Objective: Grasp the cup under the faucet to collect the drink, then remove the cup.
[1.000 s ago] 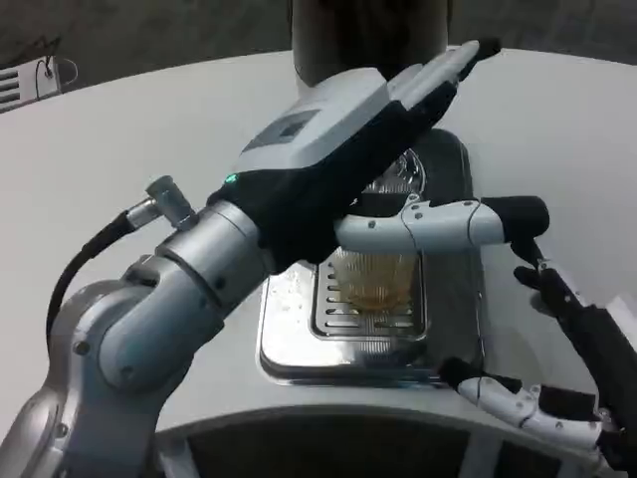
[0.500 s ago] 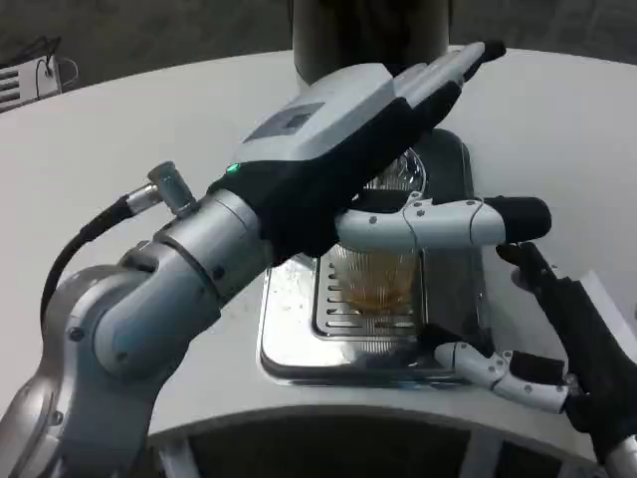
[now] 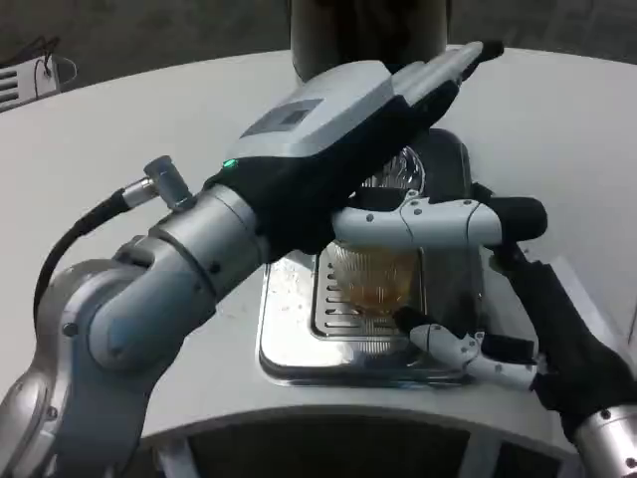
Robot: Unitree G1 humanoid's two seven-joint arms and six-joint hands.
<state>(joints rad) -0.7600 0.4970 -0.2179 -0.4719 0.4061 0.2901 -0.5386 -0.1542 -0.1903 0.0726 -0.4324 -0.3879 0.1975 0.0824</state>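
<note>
The cup (image 3: 376, 276) is a clear, ribbed tumbler standing upright on the slotted grille of a shiny metal drip tray (image 3: 289, 344), near the middle of the white bench (image 3: 119, 129). Its walls show fine vertical ridges, and the lower part is tinted amber — a drink fills it up to roughly half, though the middle of the cup is hidden behind a finger, so the exact level cannot be told. The tray holds the cup alone on its grille; its left margin is flecked with a few small droplets or specks.

Behind the tray rises the dark body of the drink machine (image 3: 368, 30), and the cup's clear, ribbed top shows just above the left thumb, partly covered by the left hand.

The left hand (image 3: 338, 139) hangs over the tray with its fingers stretched out straight toward the machine, holding nothing — it is well above the cup and not touching it.

The right hand (image 3: 537, 299) reaches in from the right with its fingers spread wide. The left hand's long white thumb lies across the view of the cup near its upper part, and a lower white finger (image 3: 463, 351) of the right hand points at the cup's base over the tray's front edge. Whether that finger touches the glass cannot be told; the right hand has not closed around it.
</note>
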